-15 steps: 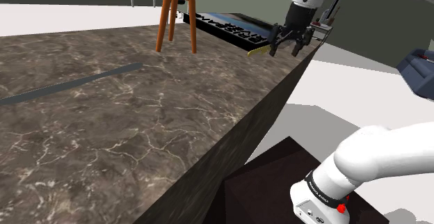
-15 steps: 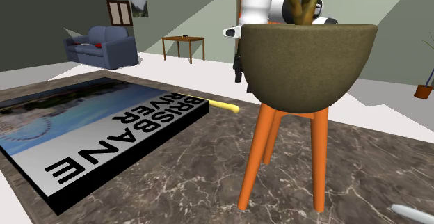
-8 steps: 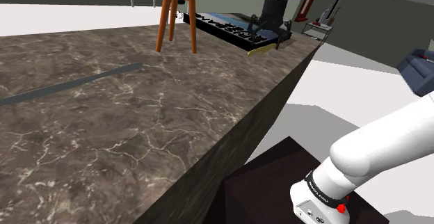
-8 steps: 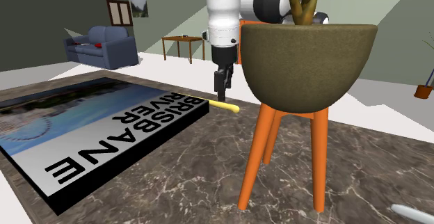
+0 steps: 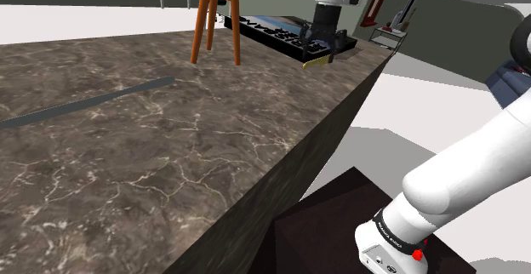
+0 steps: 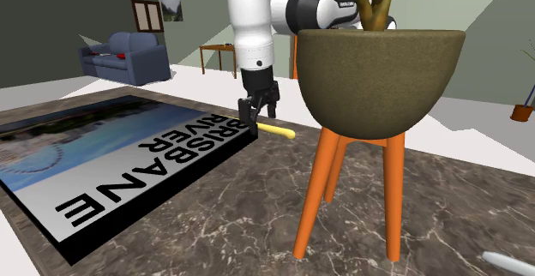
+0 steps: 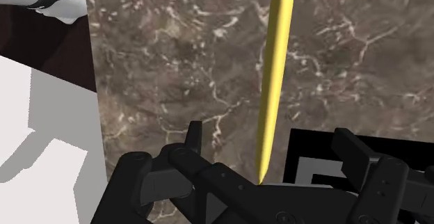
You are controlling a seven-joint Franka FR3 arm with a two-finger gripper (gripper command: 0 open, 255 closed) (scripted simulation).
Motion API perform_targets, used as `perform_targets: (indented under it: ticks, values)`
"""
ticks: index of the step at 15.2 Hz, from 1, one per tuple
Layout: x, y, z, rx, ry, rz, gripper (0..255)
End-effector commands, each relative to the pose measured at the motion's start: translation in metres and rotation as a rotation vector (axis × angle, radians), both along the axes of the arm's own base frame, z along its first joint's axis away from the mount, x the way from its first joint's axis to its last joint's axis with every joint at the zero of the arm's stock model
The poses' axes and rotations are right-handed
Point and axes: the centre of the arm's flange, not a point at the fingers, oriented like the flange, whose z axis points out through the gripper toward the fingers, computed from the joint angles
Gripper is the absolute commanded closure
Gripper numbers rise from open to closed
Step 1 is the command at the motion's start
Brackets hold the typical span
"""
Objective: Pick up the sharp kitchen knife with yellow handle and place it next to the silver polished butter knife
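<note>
The knife's yellow handle (image 5: 316,59) (image 6: 277,130) (image 7: 272,76) lies on the dark marble counter (image 5: 170,162), beside the edge of a large book. Its blade is hidden. My gripper (image 5: 320,48) (image 6: 257,113) (image 7: 270,142) hangs open just above the handle's book-side end, one finger on each side, neither touching it. The long grey butter knife (image 5: 85,104) (image 6: 506,263) lies far off at the counter's other end.
A big "Brisbane River" book (image 6: 111,163) (image 5: 272,32) lies flat next to the handle. A plant pot (image 6: 377,69) on an orange-legged stool (image 5: 213,21) stands between the two knives. The counter's edge (image 7: 92,118) runs close to the gripper.
The gripper has swung from the counter's edge toward the shoulder view's left, turned and come down over the yellow handle. The knife has not moved.
</note>
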Motion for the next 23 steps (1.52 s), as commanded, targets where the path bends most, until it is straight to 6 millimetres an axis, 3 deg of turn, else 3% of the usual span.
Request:
perform_targets:
  ticks: [1,2,10,11,16,19,20,23]
  values:
    - [-0.001,-0.002,-0.011,-0.001,0.002,-0.005,0]
    - [-0.002,-0.002,-0.02,-0.001,0.002,-0.005,0]
    - [-0.002,-0.002,-0.019,-0.001,0.002,-0.005,0]
    - [-0.002,-0.003,-0.02,-0.001,0.002,-0.005,255]
    - [-0.001,-0.012,-0.026,0.001,0.001,-0.004,255]
    - [-0.007,-0.012,-0.02,0.002,0.002,-0.005,255]
    - [-0.002,-0.002,-0.02,-0.001,0.002,-0.005,255]
    - [-0.002,-0.002,-0.004,-0.001,0.002,-0.005,255]
